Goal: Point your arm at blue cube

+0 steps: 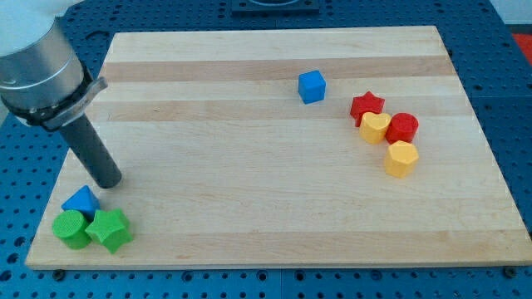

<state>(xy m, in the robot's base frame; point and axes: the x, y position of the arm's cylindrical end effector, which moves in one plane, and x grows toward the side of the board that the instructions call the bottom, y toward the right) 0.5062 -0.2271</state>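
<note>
1 rod leans down-right, my tip (108, 180) far from blue cube (312, 86).

No text, label, brand, number or sign is being shown anywhere: nothing readable is being carried by the wooden board (274, 208), nor by any coloured block lying on that board.
</note>
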